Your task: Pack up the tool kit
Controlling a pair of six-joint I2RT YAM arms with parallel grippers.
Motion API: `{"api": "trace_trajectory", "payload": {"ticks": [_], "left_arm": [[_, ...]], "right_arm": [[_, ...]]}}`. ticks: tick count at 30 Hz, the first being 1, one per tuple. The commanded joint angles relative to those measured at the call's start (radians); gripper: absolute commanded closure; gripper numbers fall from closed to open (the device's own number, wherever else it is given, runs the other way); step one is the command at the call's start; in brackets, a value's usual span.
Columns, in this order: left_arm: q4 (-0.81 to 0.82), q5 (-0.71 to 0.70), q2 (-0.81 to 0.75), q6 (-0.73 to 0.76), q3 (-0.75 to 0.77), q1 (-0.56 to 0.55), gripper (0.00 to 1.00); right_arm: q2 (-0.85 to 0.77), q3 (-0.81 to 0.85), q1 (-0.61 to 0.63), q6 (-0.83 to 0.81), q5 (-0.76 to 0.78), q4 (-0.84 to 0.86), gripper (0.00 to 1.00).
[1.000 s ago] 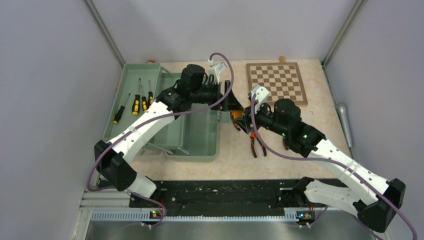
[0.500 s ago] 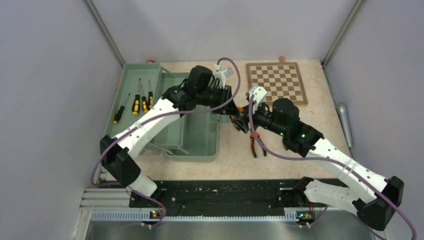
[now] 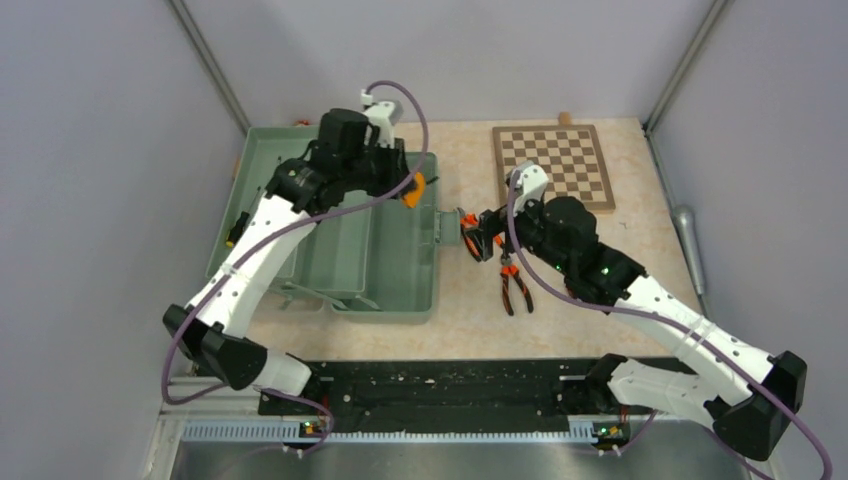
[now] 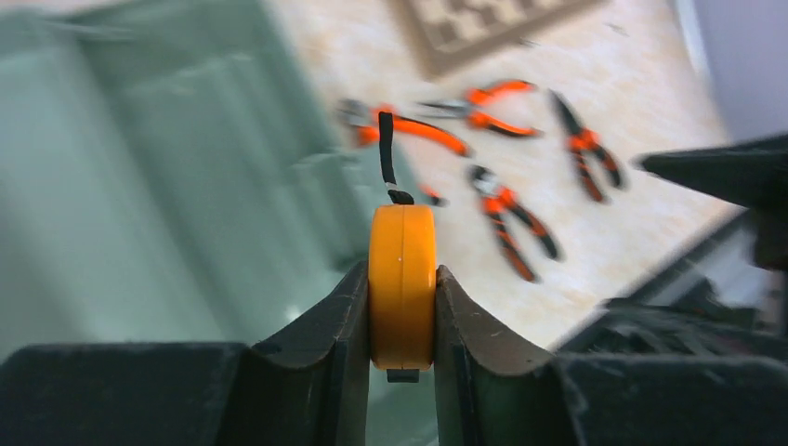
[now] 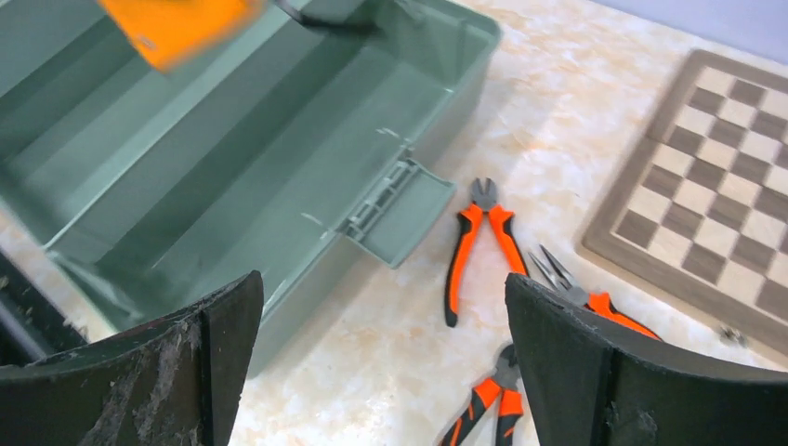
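Packing is only partly done. The left gripper is clamped on the orange tape measure, with a pad pressed against each flat face. It holds the tape measure in the air above the far right part of the open pale-green toolbox, not yet set down. The round case stands on edge, its thin axis running from finger to finger, and its black strap points away from the wrist.

The right gripper hangs wide open and empty over the table, just beside the toolbox latch. Below it lie orange-handled cutting pliers, needle-nose pliers and a third pair, all unpacked. A yellow-and-black handle in the left tray is probably a screwdriver; the arm hides the rest.
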Motion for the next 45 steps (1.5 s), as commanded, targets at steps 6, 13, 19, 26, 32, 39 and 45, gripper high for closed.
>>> {"api": "trace_trajectory", "payload": {"ticks": [6, 13, 19, 26, 32, 39, 45], "left_arm": [[-0.077, -0.533, -0.111, 0.227, -0.032, 0.139, 1.0], [0.017, -0.644, -0.023, 0.286, -0.098, 0.17, 0.99], [0.055, -0.746, 0.101, 0.349, -0.104, 0.169, 0.92], [0.032, -0.727, 0.161, 0.34, -0.123, 0.166, 0.78], [-0.013, -0.692, 0.137, 0.316, -0.117, 0.165, 0.57], [-0.053, -0.598, 0.03, 0.266, -0.083, 0.163, 0.33], [-0.04, -0.541, -0.125, 0.228, -0.069, 0.162, 0.22]], "right_arm": [[0.026, -0.007, -0.114, 0.165, 0.185, -0.108, 0.01], [0.094, -0.038, -0.178, 0.256, 0.188, -0.188, 0.02], [0.128, -0.103, -0.208, 0.327, 0.19, -0.206, 0.02], [0.178, -0.182, -0.264, 0.373, 0.133, -0.229, 0.04], [0.243, -0.193, -0.274, 0.371, 0.11, -0.229, 0.08], [0.316, -0.171, -0.274, 0.357, 0.091, -0.23, 0.1], [0.338, -0.16, -0.273, 0.34, 0.083, -0.23, 0.12]]}}
